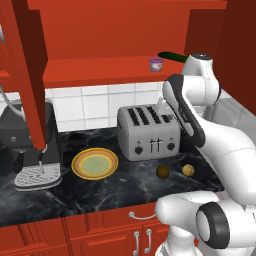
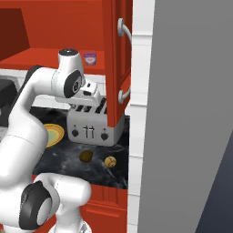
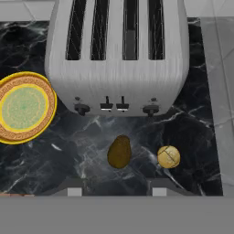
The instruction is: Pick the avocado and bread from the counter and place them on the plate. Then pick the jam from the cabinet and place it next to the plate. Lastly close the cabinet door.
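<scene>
While the gripper (image 3: 113,185) hangs above the counter (image 3: 45,164) with jaws wide open and empty, the avocado (image 3: 119,151) lies left of the bread (image 3: 168,156), near the toaster (image 3: 118,55).

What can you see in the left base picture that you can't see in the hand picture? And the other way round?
The left base view has the jam up on the cabinet shelf, a long dark-green vegetable beside it, and a black coffee machine. The hand view has the gripper with its two dark tips low at the bottom, above the counter. Both have the toaster, the plate, the avocado and the bread.
</scene>
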You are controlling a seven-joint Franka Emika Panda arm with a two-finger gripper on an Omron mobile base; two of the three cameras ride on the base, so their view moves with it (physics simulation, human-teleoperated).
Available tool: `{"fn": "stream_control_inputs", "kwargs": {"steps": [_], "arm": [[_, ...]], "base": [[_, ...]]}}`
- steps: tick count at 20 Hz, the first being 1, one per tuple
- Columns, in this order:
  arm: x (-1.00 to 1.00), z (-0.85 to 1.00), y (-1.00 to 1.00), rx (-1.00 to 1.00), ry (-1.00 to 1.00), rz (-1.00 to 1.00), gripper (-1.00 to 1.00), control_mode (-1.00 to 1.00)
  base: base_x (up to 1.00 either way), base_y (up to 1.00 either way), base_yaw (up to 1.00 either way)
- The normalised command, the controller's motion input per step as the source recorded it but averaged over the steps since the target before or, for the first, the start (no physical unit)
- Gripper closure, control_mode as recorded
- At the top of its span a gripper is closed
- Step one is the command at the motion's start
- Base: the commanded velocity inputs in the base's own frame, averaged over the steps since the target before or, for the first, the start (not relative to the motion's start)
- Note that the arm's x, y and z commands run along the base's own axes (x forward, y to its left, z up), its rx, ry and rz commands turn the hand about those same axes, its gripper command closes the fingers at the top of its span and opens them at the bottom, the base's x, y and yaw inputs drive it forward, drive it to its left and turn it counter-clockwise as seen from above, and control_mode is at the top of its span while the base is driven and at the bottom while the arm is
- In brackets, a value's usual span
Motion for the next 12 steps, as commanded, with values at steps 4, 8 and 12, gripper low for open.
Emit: {"fn": "stream_control_inputs", "kwargs": {"steps": [4,8,12], "arm": [[-0.09,-0.20,0.00,0.00,0.00,0.00,-1.00,-1.00],[-0.22,-0.56,0.02,0.00,0.00,0.01,-1.00,-1.00],[-0.10,-0.54,0.12,-0.03,-0.01,0.03,-1.00,-1.00]], "base": [[0.00,0.00,0.00],[0.00,0.00,0.00],[0.00,0.00,0.00]]}}
